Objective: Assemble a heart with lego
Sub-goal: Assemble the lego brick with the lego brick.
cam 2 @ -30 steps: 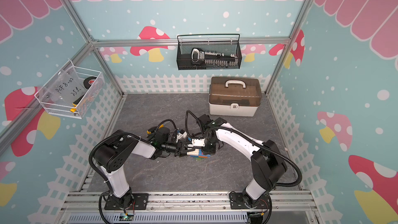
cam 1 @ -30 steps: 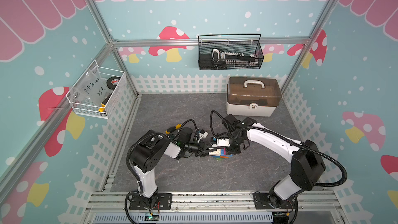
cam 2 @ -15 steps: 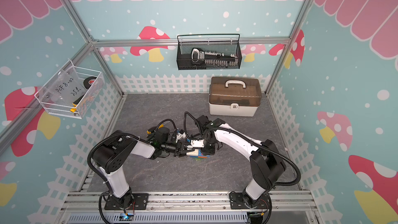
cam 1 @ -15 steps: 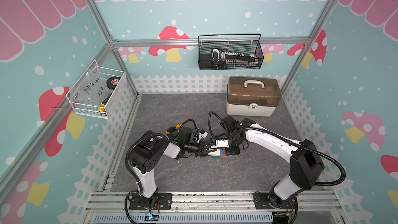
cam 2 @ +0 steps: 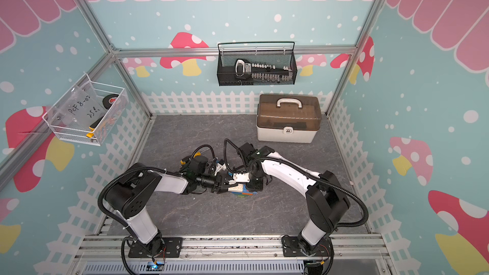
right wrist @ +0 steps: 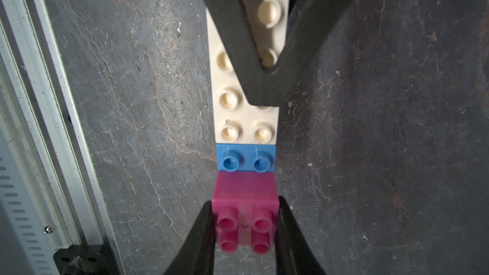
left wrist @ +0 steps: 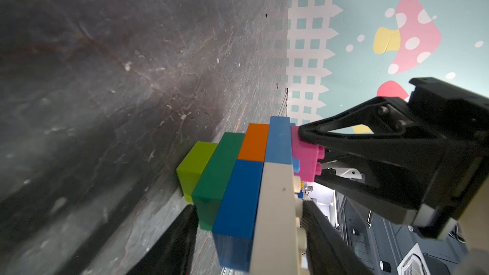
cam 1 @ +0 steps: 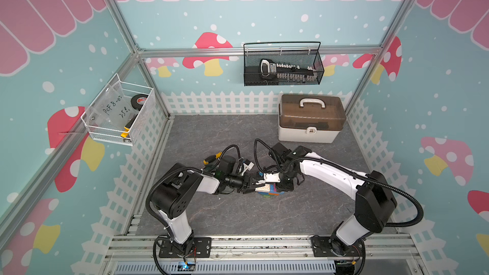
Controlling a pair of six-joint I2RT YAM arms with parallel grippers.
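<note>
**Entry 1, both top views.** The heart point(cam 1: 268, 191) point(cam 2: 242, 191) stands on the grey mat point(cam 1: 238, 215), about 6 o'clock from the mat's middle. My left gripper point(cam 1: 252, 182) meets it from 9 o'clock and my right gripper point(cam 1: 276, 187) from 3 o'clock. My right wrist overhangs the bricks. I make out white, orange, green and blue patches, and neither grip reads from here.

**Entry 2, left wrist view.** The heart stands tip-down, with the lime brick point(left wrist: 194, 165) on the mat. Above it come the dark green brick point(left wrist: 217, 170), orange and blue, then the white brick point(left wrist: 275, 207), with the pink brick point(left wrist: 305, 157) outermost. The right gripper is clenched on the pink brick. My left fingers point(left wrist: 182, 234) straddle the stack. I cannot tell whether they press on it or stand just off. The stack's near end is cut off.

**Entry 3, right wrist view.** The studs face the camera: pink, blue, white in a row. The right fingers point(right wrist: 203, 223) touch both sides of the pink brick. A left finger crosses the white brick and hides some studs. The lower layers are hidden.
</note>
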